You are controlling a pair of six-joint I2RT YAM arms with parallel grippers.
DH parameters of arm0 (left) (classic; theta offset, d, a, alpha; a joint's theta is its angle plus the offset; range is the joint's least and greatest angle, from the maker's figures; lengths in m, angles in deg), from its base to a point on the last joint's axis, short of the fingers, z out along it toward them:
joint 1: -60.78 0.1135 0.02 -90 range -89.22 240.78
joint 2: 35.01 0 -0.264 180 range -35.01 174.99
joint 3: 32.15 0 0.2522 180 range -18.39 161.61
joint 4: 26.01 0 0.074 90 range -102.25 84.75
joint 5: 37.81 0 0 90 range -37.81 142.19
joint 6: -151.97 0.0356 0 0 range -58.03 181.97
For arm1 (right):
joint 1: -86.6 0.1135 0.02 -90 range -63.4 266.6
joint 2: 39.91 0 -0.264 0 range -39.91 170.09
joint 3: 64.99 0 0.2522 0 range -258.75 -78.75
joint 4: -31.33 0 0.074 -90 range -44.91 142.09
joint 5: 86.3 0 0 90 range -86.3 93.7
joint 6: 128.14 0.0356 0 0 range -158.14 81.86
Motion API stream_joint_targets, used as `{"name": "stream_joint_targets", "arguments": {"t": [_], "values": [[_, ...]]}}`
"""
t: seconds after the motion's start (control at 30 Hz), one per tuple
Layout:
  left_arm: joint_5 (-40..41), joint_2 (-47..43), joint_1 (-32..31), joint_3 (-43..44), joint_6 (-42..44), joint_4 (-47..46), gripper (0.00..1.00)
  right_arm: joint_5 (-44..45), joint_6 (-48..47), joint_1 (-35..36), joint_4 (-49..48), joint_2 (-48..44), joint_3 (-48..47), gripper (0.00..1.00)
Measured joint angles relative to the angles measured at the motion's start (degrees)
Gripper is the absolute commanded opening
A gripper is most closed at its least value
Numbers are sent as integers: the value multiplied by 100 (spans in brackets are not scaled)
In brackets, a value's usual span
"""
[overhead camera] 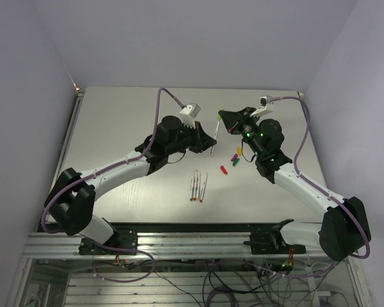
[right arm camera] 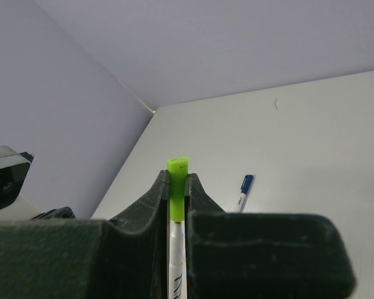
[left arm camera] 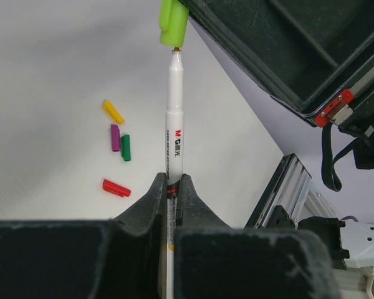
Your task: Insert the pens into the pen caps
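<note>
My left gripper (left arm camera: 171, 180) is shut on a white pen (left arm camera: 174, 137) and holds it above the table, tip pointing away. My right gripper (right arm camera: 177, 177) is shut on a light green pen cap (right arm camera: 177, 184). The pen's tip sits right at the cap's mouth (left arm camera: 173, 28). In the top view the two grippers, left (overhead camera: 209, 141) and right (overhead camera: 222, 116), meet at mid-table with the pen (overhead camera: 214, 137) between them. Yellow (left arm camera: 113, 111), purple (left arm camera: 115, 137), dark green (left arm camera: 125, 147) and red (left arm camera: 116, 187) caps lie loose on the table. Several more pens (overhead camera: 198, 187) lie side by side nearer the arms.
A pen with a blue cap on it (right arm camera: 243, 190) lies on the table beyond the right gripper. The loose caps (overhead camera: 235, 158) lie just right of the grippers. The table's metal rail (left arm camera: 280, 199) runs along the edge.
</note>
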Motion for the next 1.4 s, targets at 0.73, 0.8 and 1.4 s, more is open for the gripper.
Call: {"name": "stream_joint_targets", "arguments": {"t": [0.73,0.8,1.4], "values": [[42,0,0,-2,-28,85,7,-20,-13,13,107,-2,37,0],[42,0,0,-2,-28,98,7,-17,-31,13,125,-2,37,0],[107,0,0,-35,-26,116,7,-13,-94,13,212,-66,37,0]]}}
